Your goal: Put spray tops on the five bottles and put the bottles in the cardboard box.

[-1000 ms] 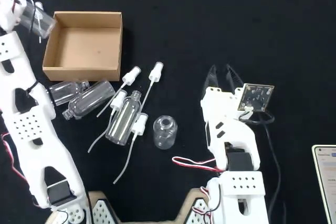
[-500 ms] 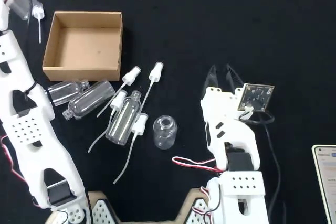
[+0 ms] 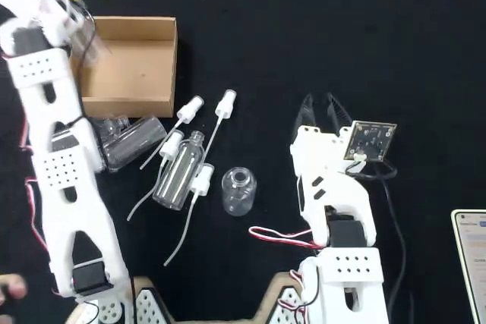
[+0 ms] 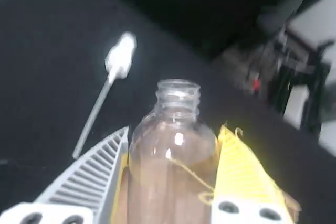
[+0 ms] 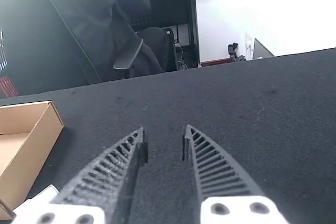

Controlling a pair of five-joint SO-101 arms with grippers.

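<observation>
My left gripper (image 3: 64,17) is raised over the left rim of the cardboard box (image 3: 152,100), shut on a clear bottle (image 4: 173,156) whose neck is bare. Beyond that bottle, a white spray top (image 4: 118,64) with its tube shows against the black surface. Below the box lie a clear bottle (image 3: 129,142) and another one (image 3: 181,171). A short jar-like bottle (image 3: 238,190) stands upright beside them. Loose spray tops (image 3: 190,108) (image 3: 225,102) (image 3: 202,178) lie among them. My right gripper (image 3: 319,104) rests open at mid-table, nothing between its fingers (image 5: 118,161).
The box (image 5: 26,129) sits at the back left of the black table. A device with a lit screen (image 3: 471,256) lies at the right edge. The left arm's white links (image 3: 64,172) partly cover one more bottle (image 3: 114,123) beside the box.
My left arm has swung right with the bottle, from left of the box to over the box's left rim. The right arm has not moved.
</observation>
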